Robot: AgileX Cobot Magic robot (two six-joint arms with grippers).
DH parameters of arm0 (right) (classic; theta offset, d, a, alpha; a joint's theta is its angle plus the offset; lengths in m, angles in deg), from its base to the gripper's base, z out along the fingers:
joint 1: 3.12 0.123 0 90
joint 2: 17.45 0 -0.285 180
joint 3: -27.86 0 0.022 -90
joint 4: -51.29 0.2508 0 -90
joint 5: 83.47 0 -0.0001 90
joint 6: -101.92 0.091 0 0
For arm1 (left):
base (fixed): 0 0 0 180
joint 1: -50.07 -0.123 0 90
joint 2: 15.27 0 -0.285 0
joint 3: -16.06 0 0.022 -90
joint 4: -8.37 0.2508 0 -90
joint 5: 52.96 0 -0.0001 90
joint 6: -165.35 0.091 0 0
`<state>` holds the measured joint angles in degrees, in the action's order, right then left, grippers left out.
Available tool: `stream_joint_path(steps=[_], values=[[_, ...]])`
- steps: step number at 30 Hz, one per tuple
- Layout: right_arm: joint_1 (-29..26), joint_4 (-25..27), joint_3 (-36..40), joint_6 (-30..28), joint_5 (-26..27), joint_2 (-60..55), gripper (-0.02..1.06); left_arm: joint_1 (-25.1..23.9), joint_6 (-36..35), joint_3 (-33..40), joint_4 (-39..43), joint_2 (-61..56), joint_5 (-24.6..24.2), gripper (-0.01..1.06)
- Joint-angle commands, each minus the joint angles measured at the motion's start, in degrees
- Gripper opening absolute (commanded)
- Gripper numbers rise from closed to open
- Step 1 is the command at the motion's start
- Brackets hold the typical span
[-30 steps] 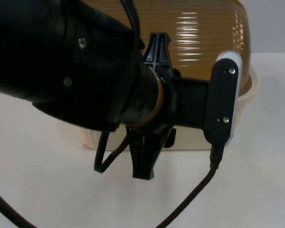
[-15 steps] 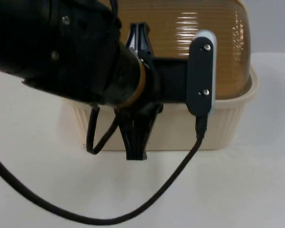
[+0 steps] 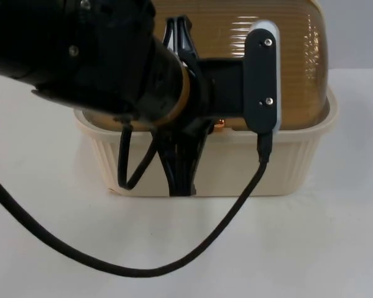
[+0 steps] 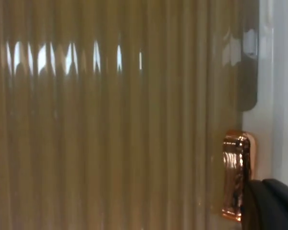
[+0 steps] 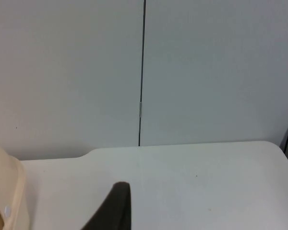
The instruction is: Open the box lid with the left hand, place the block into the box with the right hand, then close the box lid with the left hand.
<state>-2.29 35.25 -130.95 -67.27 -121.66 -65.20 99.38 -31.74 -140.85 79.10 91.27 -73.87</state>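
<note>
A cream ribbed box (image 3: 286, 162) stands mid-table with its amber domed lid (image 3: 286, 49) down. A small copper handle (image 3: 219, 125) sits at the lid's front edge. My left arm reaches over the box and hides much of it. The left gripper (image 3: 181, 185) hangs shut and empty in front of the box's front wall, just left of the handle. In the left wrist view the ribbed lid (image 4: 110, 134) is very close, and a black fingertip (image 4: 271, 206) stands right beside the copper handle (image 4: 237, 175). My right gripper (image 5: 116, 207) waits over bare table beside the box's corner (image 5: 7, 191).
The grey partition wall (image 5: 206, 72) closes the table's far side. White table top (image 3: 311, 248) lies open in front of the box and to its right (image 5: 206, 182).
My left arm has moved back and to the left over the box. Its gripper edged closer to the front wall near the handle.
</note>
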Motion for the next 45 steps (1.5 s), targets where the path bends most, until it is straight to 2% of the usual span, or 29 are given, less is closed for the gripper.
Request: stream_joint_path(steps=[1, 8, 29, 45], values=[[-0.11, -0.22, -0.24, 0.34, 0.09, 0.20, 1.05, -0.14, 0.69, -0.42, -2.14, 0.17, 0.48, 0.00], [-0.11, -0.22, -0.24, 0.34, 0.09, 0.20, 1.05, -0.14, 2.18, -0.42, -4.38, 0.22, 2.09, 0.00], [-0.11, -0.08, -0.24, 0.34, -0.02, 0.20, 1.05, -0.14, 2.18, -2.94, -2.64, 3.92, -0.38, 0.00], [-0.11, -0.08, -0.24, 0.34, -0.02, 0.20, 1.05, -1.39, 2.22, -2.94, -2.62, 4.14, 0.50, 0.00]])
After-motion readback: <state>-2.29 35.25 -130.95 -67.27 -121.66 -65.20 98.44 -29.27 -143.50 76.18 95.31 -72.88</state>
